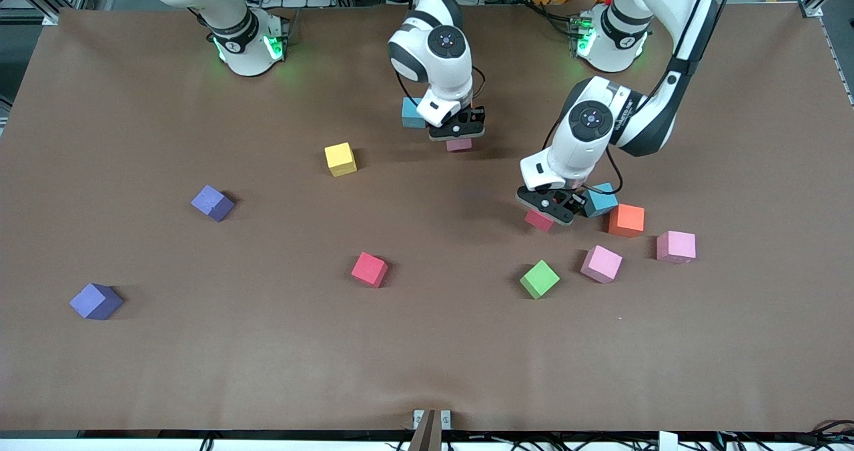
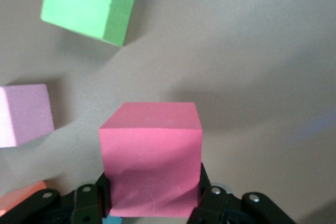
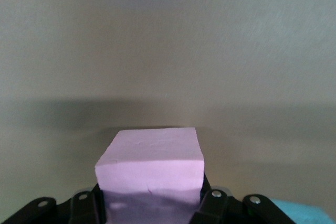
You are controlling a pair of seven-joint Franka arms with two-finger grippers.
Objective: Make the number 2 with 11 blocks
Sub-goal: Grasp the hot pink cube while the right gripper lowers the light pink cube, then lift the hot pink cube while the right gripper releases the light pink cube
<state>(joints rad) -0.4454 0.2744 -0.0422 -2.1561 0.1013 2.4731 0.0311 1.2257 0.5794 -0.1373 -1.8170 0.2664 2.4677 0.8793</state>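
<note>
My left gripper (image 1: 544, 212) is shut on a red block (image 1: 538, 221) up off the table, beside a blue block (image 1: 600, 199) and an orange block (image 1: 626, 220). In the left wrist view the red block (image 2: 151, 156) sits between my fingers (image 2: 206, 192). My right gripper (image 1: 458, 134) is shut on a pale pink block (image 1: 459, 145) low at the table, next to the second blue block (image 1: 412, 113). In the right wrist view this block (image 3: 149, 166) fills the jaws. The other blocks lie scattered and apart, and no digit shape shows.
Loose blocks are green (image 1: 539, 279), two pink (image 1: 601, 263) (image 1: 676, 247), red (image 1: 369, 269), yellow (image 1: 340, 159) and two purple (image 1: 213, 203) (image 1: 96, 301). In the left wrist view the green block (image 2: 86, 4) and a pink block (image 2: 23, 114) lie close by.
</note>
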